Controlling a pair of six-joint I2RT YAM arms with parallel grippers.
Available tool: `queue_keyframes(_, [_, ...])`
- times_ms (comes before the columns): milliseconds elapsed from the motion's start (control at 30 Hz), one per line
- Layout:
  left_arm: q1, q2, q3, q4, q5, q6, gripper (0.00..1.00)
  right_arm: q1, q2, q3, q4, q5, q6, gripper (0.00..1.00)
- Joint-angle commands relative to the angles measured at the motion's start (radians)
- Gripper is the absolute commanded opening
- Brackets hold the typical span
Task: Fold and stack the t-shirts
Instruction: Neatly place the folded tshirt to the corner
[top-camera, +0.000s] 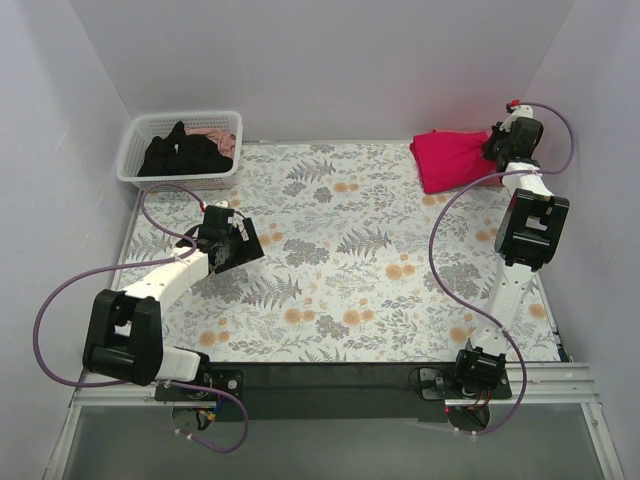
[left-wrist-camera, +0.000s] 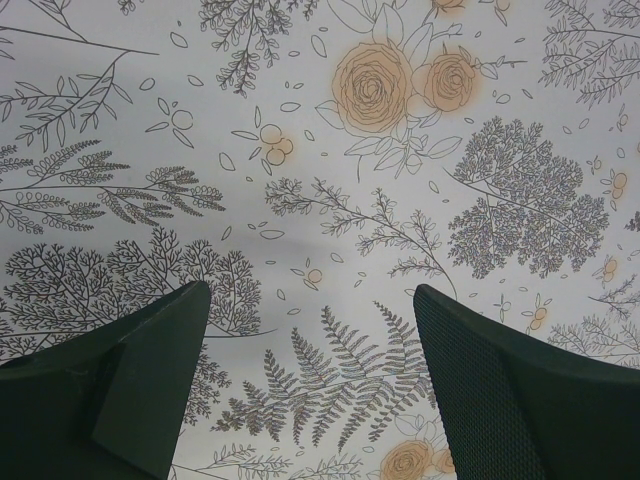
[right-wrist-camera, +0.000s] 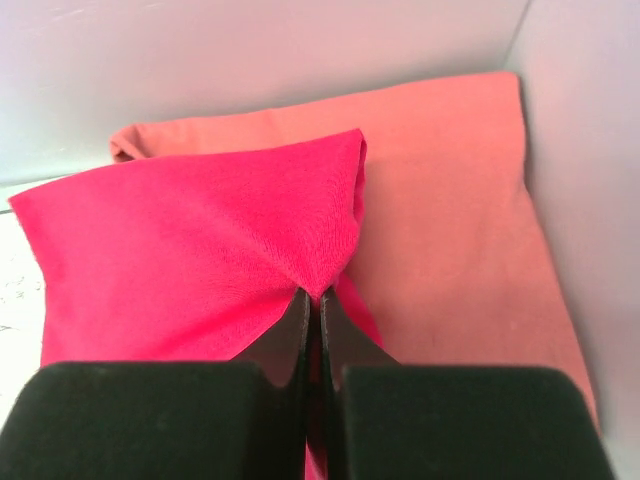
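Pale lilac walls (top-camera: 330, 60) close in a surface covered by a floral cloth (top-camera: 340, 260) printed with grey ferns and orange roses.

At the far right corner lies the crimson t-shirt (top-camera: 455, 160), folded into a flat rectangle near the wall. The right pincer (top-camera: 497, 148) is at its right edge. From the right wrist, the pincer (right-wrist-camera: 315, 300) has its fingers pressed together on a fold of the crimson fabric (right-wrist-camera: 200, 250), which gathers to a peak right at the tips. Under and behind it a salmon-pink t-shirt (right-wrist-camera: 450, 200) lies flat, reaching into the corner where the walls meet.

At the far left corner stands a white lattice basket (top-camera: 135, 165) with the black t-shirt (top-camera: 185, 155) heaped inside.

The left pincer (top-camera: 238, 246) hangs over the left part of the cloth, well apart from the basket. Seen from its own wrist (left-wrist-camera: 310, 340), its fingers stand wide apart with only printed cloth between them, gripping nothing.
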Motion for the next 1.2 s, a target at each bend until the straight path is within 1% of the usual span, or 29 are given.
queue_keyframes(0, [0.005,-0.005,-0.001,0.012,-0.001,0.011,0.82,-0.017,-0.015,0.018,0.054,0.075,-0.009,0.01])
queue_keyframes(267, [0.005,-0.002,-0.001,0.013,0.004,0.014,0.82,-0.048,0.040,0.007,0.042,0.099,-0.001,0.02])
queue_keyframes(300, [0.005,0.000,0.002,0.012,0.004,0.014,0.82,-0.053,0.049,0.007,0.034,0.089,-0.001,0.07])
queue_keyframes(333, [0.005,0.000,0.001,0.012,0.005,0.016,0.82,-0.054,0.052,0.010,0.028,0.080,-0.003,0.14])
queue_keyframes(367, [0.005,0.001,0.001,0.013,0.007,0.014,0.82,-0.056,0.055,0.015,0.021,0.067,-0.004,0.29])
queue_keyframes(433, [0.005,0.001,0.001,0.012,0.009,0.016,0.82,-0.056,0.048,0.013,0.004,0.050,-0.012,0.41])
queue_keyframes(467, [0.005,0.001,0.002,0.012,0.010,0.016,0.82,-0.054,0.042,0.012,0.002,0.041,-0.014,0.50])
queue_keyframes(600, [0.005,-0.002,0.001,0.012,0.013,0.016,0.82,-0.040,-0.035,-0.008,-0.001,0.058,-0.030,0.63])
queue_keyframes(767, [0.005,-0.006,0.001,0.013,0.015,0.013,0.82,0.004,-0.121,-0.034,0.002,0.136,-0.060,0.64])
queue_keyframes(900, [0.005,-0.011,0.002,0.012,0.016,0.014,0.82,0.056,-0.155,-0.059,0.022,0.151,-0.092,0.64])
queue_keyframes(967, [0.005,-0.014,0.001,0.012,0.016,0.014,0.82,0.078,-0.142,-0.054,0.022,0.135,-0.093,0.62])
queue_keyframes(1100, [0.007,-0.022,0.002,0.012,0.016,0.016,0.82,0.099,-0.095,-0.062,0.022,0.080,-0.070,0.54])
queue_keyframes(1167, [0.005,-0.022,0.002,0.012,0.016,0.016,0.82,0.111,-0.084,-0.079,0.024,0.055,-0.048,0.53])
